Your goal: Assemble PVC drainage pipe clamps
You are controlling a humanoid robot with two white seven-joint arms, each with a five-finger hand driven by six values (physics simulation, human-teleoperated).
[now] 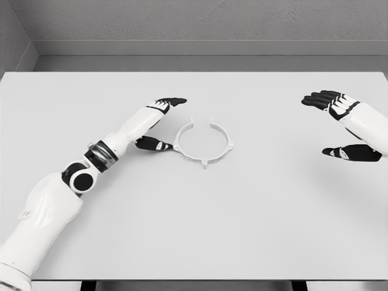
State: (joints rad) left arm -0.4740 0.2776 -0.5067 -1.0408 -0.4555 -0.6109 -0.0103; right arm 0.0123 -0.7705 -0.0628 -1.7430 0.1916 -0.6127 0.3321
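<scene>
On the white table [260,230] in front of me lies 1 white plastic clamp ring [204,142], flat on the surface near the middle, with its gap facing away from me and small tabs sticking out around its rim. My left hand [159,121] sits just to the left of the ring, palm turned toward it, fingers stretched out and apart, holding nothing. The dark fingertips [176,101] point to the right, and my thumb [153,144] reaches in low, its tip right beside the ring's left edge; I cannot tell whether it actually touches the plastic. My left arm runs back from there to the lower left corner. My right hand [342,124] is well apart from the ring, near the right edge, also spread and relaxed with nothing in it, thumb hanging below the fingers. Beyond the table stands a grey wall [200,24].
</scene>
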